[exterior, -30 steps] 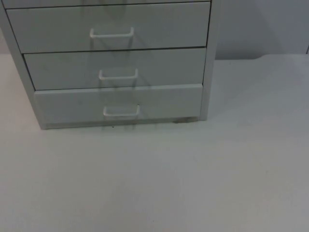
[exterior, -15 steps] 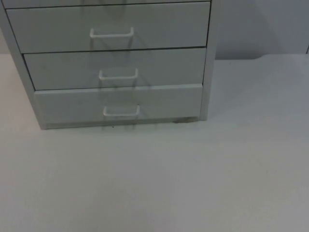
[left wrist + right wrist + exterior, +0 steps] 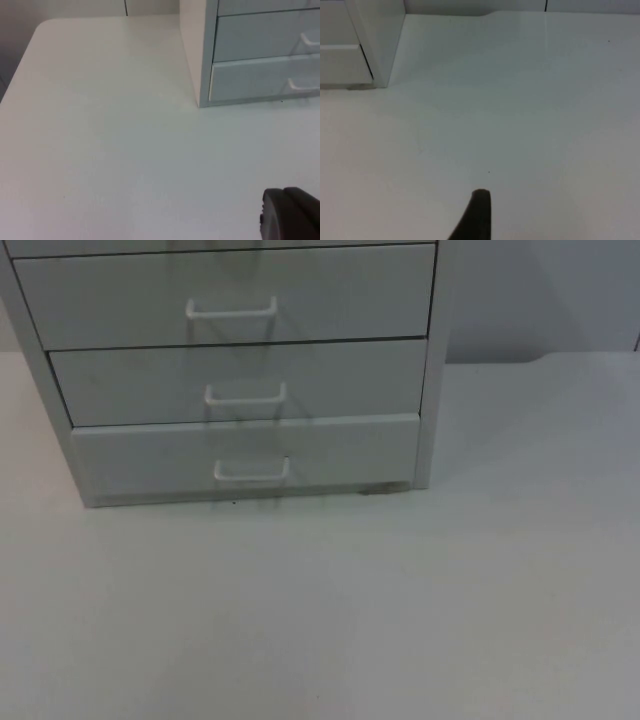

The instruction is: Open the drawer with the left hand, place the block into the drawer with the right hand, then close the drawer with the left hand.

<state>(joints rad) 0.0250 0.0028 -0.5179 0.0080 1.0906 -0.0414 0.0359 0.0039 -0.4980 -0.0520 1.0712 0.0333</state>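
Observation:
A white drawer cabinet (image 3: 430, 370) stands at the back of the table, left of centre. Three of its drawer fronts show, each with a white loop handle: upper (image 3: 231, 310), middle (image 3: 245, 395) and bottom (image 3: 251, 472). All three fronts look pushed in, the bottom drawer (image 3: 150, 460) sitting a touch proud of the frame. The left wrist view has the cabinet's left corner (image 3: 197, 50) and the bottom drawer front (image 3: 255, 80), with a black part of my left gripper (image 3: 290, 215) high over the table. In the right wrist view my right gripper (image 3: 477, 215) hovers over bare table, right of the cabinet's corner (image 3: 380, 35).
The white table top (image 3: 400, 620) stretches in front of and to the right of the cabinet. The grey partition wall (image 3: 540, 290) closes off the back. The table's far left corner (image 3: 45, 25) is rounded.

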